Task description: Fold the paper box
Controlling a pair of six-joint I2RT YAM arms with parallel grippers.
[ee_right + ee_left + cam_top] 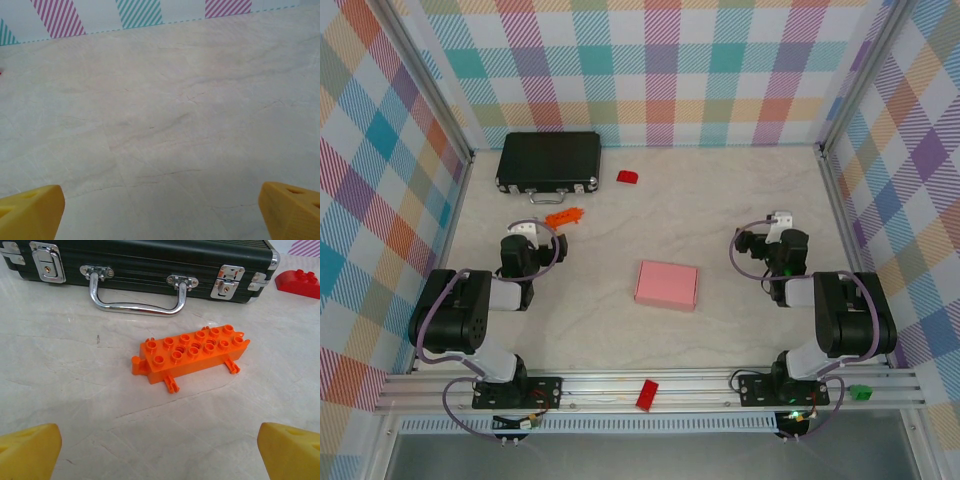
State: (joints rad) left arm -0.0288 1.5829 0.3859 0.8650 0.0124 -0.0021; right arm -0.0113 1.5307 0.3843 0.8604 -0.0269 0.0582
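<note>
Left wrist view: black case (150, 265) cut by the top edge, lid and far side out of frame; its left end is cut by the left edge too. Red block (298, 281) cut by the right edge, full length not visible. Both fingers (27, 452) of the left gripper (160, 455) are cut at the bottom corners, the rest below the edge. Right wrist view: fingers (290, 210) of the right gripper (160, 215) cut the same way. Red speck (1, 72) at the left edge, too little in frame to identify. Top view: paper box (666, 285) seen from above, its side walls and flap seams not resolvable. Green item (860, 392) near the bottom right, too small to name.
</note>
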